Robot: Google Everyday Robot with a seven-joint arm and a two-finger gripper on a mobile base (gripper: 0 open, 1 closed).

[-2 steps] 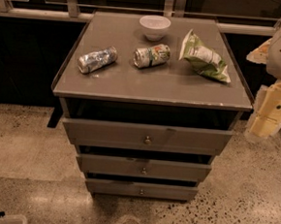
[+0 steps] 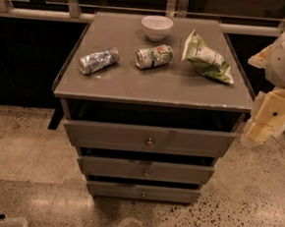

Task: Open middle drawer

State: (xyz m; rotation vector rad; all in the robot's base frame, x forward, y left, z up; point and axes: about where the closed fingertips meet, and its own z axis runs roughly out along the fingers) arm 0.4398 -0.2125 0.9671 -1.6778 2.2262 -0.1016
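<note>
The middle drawer (image 2: pixel 145 169) is a flat grey-brown front with a small round metal knob (image 2: pixel 146 173) at its centre. It sits between the top drawer (image 2: pixel 148 137) and the bottom drawer (image 2: pixel 143 191) of a grey cabinet. A dark gap shows above its front. My gripper (image 2: pixel 266 120) hangs on the cream-and-white arm at the right edge of the view. It is higher than the cabinet top, beyond the cabinet's right side, and touches nothing.
On the cabinet top (image 2: pixel 154 84) lie two crushed cans (image 2: pixel 98 60) (image 2: pixel 154 56), a white bowl (image 2: pixel 156 27) and a green chip bag (image 2: pixel 206 57). The top drawer is pulled out a little. A speckled floor (image 2: pixel 31 146) surrounds the cabinet. A railing runs behind it.
</note>
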